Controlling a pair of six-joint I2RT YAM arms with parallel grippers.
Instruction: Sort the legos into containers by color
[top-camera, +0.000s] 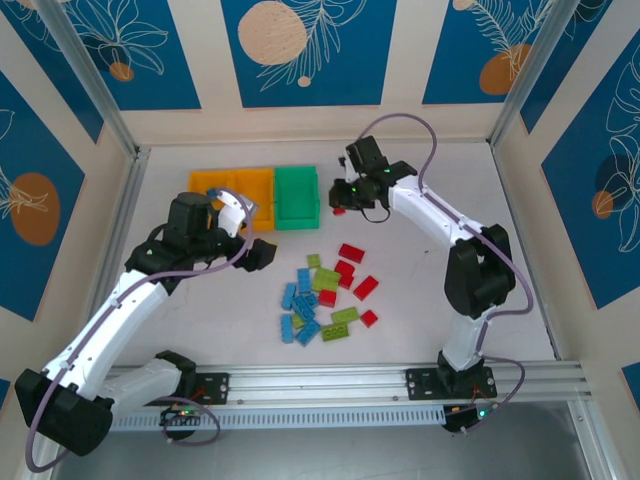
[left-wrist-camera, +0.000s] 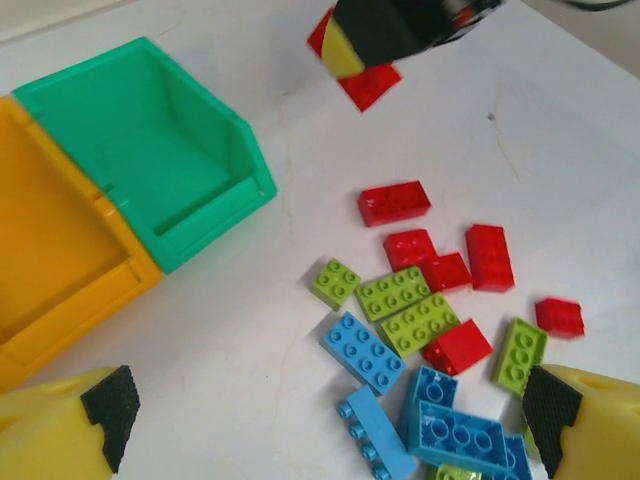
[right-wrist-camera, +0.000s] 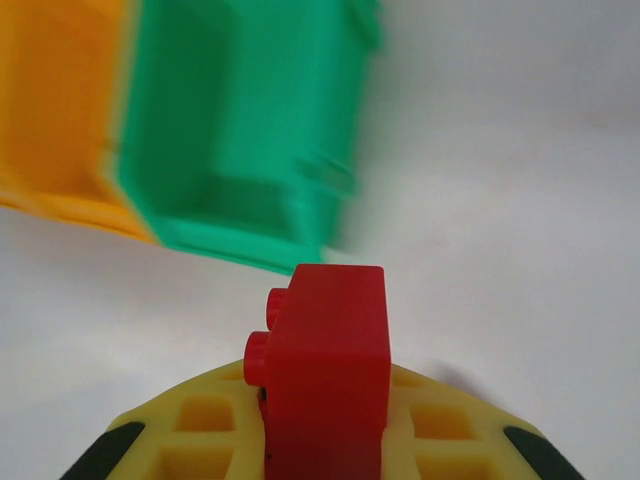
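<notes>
Red lego within right hand

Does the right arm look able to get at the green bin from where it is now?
Probably yes: the right gripper, holding a red brick, hangs just beside the green bin, with bare table between them and its top open.

This looks like a robot lab. A left arm and a right arm, both white robots, are bolted to a metal rail by a white table. Walls with blue leaf pictures box it in.
</notes>
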